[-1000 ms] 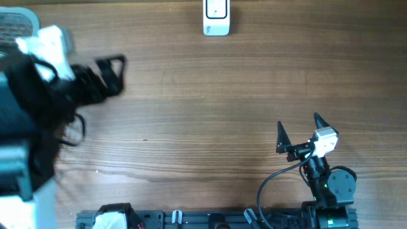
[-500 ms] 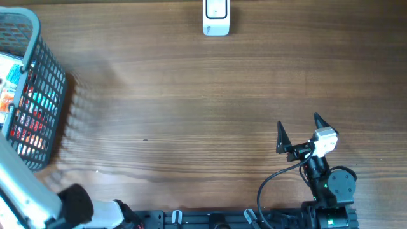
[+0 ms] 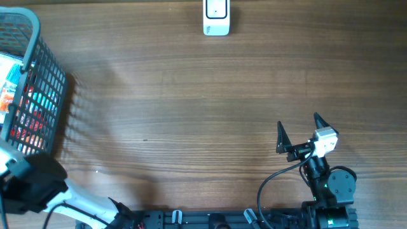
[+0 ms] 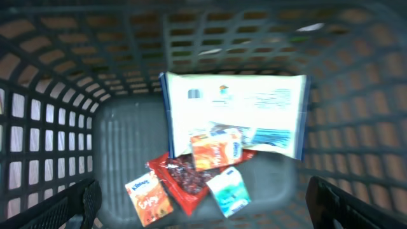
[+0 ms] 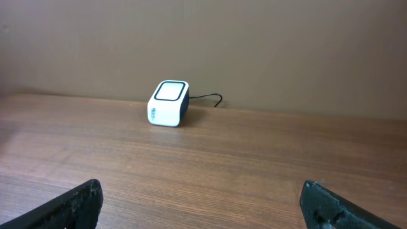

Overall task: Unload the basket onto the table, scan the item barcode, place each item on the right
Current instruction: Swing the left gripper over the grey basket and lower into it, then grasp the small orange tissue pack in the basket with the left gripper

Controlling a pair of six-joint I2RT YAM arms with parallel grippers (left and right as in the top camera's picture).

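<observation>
Brown wood-grain table (image 3: 191, 95) fills the overhead view, with a plain tan wall (image 5: 286, 44) behind it in the right wrist view. At the far edge, about midway across, sits the white barcode scanner (image 3: 216, 18). Its long axis runs near to far and its dark-rimmed window faces up. A thin black cable (image 5: 206, 98) trails off behind it. A dark mesh basket (image 3: 44, 83) stands at the far left.

The left arm (image 3: 38, 191) shows at the near left corner (blurred): a dark wrist on a pale link slanting back to the base. Its camera looks down into the basket. The left gripper (image 4: 203, 191) hangs above the contents with jaws spread wide and holding nothing, one finger (image 4: 86, 200) at each lower corner of that view.

On the basket floor lies a large white packet (image 4: 235, 114), flat, printed face up, long axis left to right in that view. Overlapping its near edge is an orange packet (image 4: 215, 151), with a red packet (image 4: 184, 181), another orange one and a teal one nearer, all lying at angles.

The right arm (image 3: 327, 181) is folded over its base at the near right, aimed far and slightly left toward the scanner. The right gripper (image 3: 298, 122) has its jaws spread wide and empty, well apart from everything.
</observation>
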